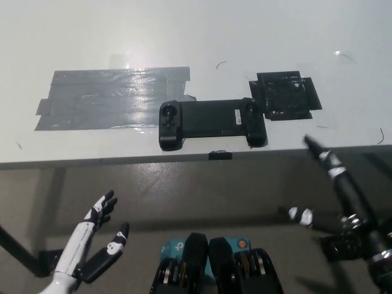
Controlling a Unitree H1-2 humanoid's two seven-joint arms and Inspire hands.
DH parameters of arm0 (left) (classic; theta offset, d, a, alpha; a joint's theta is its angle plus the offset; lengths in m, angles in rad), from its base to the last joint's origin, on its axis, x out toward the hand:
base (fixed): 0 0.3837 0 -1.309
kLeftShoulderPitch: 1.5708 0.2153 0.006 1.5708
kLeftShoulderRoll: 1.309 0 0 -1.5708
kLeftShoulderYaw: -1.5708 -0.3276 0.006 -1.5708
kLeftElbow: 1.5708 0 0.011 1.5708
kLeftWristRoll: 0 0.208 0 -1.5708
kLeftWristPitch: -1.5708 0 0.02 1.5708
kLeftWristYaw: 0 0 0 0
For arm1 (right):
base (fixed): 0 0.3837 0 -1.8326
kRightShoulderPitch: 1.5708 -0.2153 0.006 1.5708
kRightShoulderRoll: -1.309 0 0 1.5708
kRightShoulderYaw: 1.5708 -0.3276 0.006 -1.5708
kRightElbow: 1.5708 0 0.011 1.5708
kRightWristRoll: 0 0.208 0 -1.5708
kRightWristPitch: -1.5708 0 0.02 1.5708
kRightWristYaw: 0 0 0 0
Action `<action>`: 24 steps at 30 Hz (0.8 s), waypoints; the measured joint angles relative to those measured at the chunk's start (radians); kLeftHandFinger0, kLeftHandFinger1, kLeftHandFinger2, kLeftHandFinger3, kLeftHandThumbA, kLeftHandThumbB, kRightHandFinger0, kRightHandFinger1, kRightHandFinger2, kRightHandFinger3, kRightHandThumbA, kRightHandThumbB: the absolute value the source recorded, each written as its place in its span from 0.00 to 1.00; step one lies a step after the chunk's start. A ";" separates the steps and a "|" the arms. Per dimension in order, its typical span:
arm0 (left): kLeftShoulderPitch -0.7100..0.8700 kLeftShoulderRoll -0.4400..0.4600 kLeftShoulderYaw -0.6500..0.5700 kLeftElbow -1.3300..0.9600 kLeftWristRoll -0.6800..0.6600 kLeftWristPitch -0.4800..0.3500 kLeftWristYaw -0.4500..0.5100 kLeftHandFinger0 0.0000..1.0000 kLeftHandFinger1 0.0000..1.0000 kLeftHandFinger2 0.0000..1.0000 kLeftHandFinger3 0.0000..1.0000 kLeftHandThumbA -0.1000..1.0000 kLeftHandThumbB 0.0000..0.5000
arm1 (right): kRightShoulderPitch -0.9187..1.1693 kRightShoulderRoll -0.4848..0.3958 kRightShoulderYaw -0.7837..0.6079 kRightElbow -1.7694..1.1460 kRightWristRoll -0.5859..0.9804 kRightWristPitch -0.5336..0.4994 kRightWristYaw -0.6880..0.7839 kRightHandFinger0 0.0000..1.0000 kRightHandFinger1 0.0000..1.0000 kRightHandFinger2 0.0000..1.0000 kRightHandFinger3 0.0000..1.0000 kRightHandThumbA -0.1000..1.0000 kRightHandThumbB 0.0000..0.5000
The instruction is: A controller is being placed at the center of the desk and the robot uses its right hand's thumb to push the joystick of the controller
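Your right hand [334, 196], fingers apart, is hanging below the controller [211, 122]; a hurried thumb risks shoving it, missing the joystick [169, 113].

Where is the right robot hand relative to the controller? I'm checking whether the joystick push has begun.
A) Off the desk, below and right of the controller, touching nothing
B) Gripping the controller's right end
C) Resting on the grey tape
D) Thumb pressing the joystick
A: the black right robot hand hangs open beyond the desk's front edge, apart from the controller.
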 measured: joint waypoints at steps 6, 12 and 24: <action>0.010 -0.010 -0.001 0.000 0.003 -0.002 0.000 1.00 1.00 1.00 1.00 0.55 0.07 | -0.154 -0.019 -0.059 0.014 0.009 0.032 0.002 1.00 1.00 1.00 1.00 0.99 0.80; 0.009 -0.010 0.000 0.000 0.005 -0.002 0.000 1.00 1.00 1.00 1.00 0.51 0.06 | -0.363 -0.050 -0.065 0.208 0.019 0.056 0.011 1.00 1.00 1.00 1.00 0.99 0.72; 0.008 -0.010 0.006 0.006 0.003 -0.005 0.000 1.00 1.00 1.00 1.00 0.48 0.07 | -0.635 -0.048 0.009 0.615 0.015 0.131 0.041 1.00 1.00 1.00 1.00 1.00 0.83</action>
